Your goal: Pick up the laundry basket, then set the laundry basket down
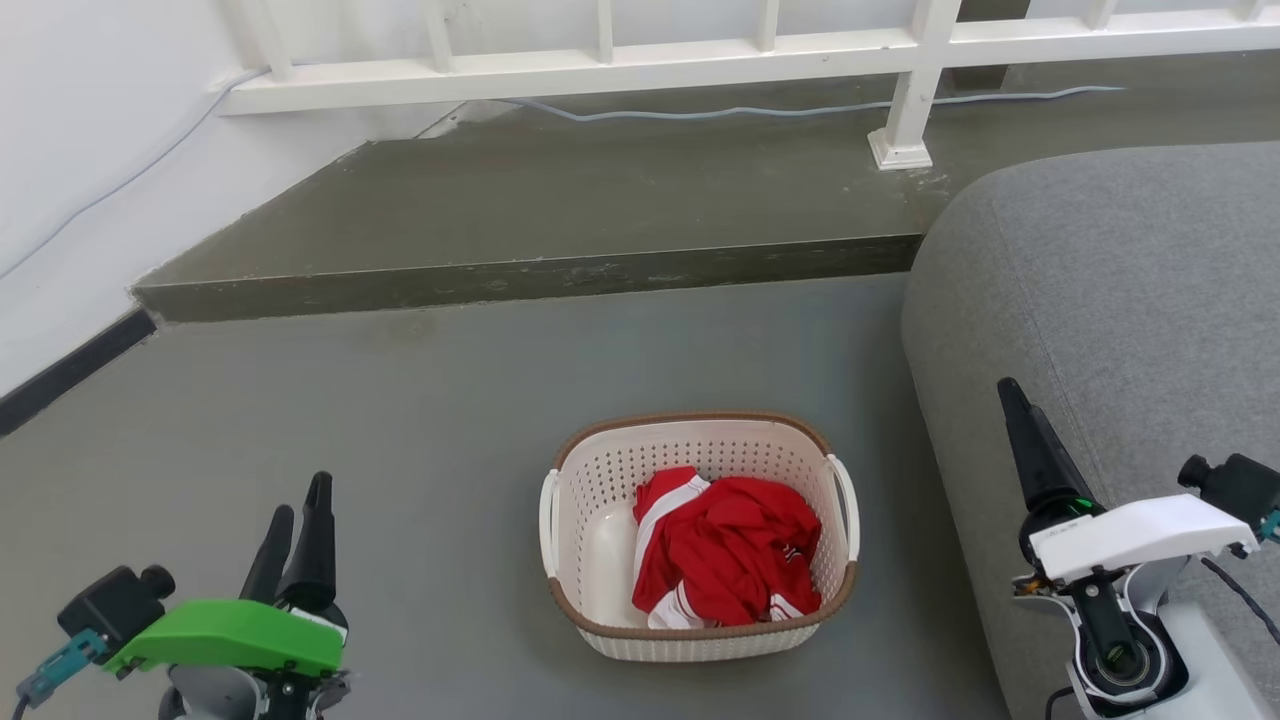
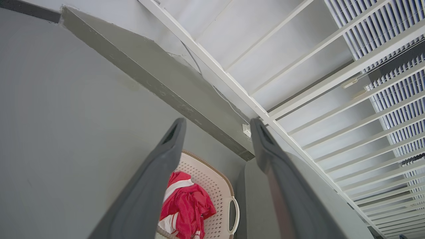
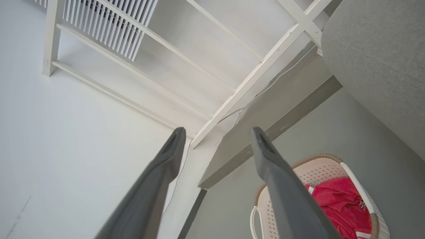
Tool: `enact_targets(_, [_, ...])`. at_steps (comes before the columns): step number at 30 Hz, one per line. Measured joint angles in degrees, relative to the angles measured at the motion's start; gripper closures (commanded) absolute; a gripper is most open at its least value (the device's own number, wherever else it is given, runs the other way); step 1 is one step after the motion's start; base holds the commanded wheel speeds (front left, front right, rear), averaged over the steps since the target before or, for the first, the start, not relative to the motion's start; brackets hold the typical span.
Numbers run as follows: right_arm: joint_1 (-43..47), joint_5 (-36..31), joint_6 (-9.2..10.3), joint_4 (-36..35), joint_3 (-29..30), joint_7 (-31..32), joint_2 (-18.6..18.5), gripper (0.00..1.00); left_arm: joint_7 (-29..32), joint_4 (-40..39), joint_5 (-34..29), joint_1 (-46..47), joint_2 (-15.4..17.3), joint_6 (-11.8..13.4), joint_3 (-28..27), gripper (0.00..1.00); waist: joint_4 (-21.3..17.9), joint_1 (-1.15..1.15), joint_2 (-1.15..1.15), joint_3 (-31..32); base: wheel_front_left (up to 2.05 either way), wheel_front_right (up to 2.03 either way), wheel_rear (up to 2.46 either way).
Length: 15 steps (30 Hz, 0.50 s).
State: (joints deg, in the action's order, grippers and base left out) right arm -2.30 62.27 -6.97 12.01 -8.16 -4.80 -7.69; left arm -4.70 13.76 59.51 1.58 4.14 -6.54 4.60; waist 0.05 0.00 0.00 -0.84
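1. Found the left gripper (image 1: 300, 500) low at the left, its two long dark fingers parted with nothing between them. Confirmed that gap from its own wrist.
2. Found the right gripper (image 3: 217, 131) likewise spread and empty. Could not judge its gap from the head view, seen edge-on before the grey fabric sofa (image 1: 1100, 300).
3. Located the cream-white, rounded-rectangular perforated plastic laundry basket (image 1: 700, 460) on the smooth grey floor (image 1: 400, 400), between both grippers, touched by neither, near the sofa. Noted a brown woven-look rim, white loop handles (image 1: 547, 525) on both sides, and a crumpled red garment with white stripes (image 1: 730, 550) inside.
4. Got the whole basket from the head view, plus the raised grey step (image 1: 530, 280) and white railing (image 1: 600, 70) behind. Caught partial baskets from the wrists, alongside white slatted blinds (image 2: 391, 49).
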Motion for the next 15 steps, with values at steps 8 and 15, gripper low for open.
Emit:
enact_targets(8, [-0.8,-7.7,0.53,0.0,-1.8,-1.5,-0.3,0.00,-1.7,-1.1,-8.3,0.4,0.0,0.8,1.0,0.00,-0.1,0.00,0.00,0.1,0.00,0.00,0.00])
enact_targets(15, [-0.8,-14.6,2.07,0.1,-2.4,-3.3,-0.4,0.00,-3.4,-1.5,-14.8,0.4,-0.3,1.3,1.7,0.00,-0.2,0.00,0.00,0.2,0.00,0.00,0.00])
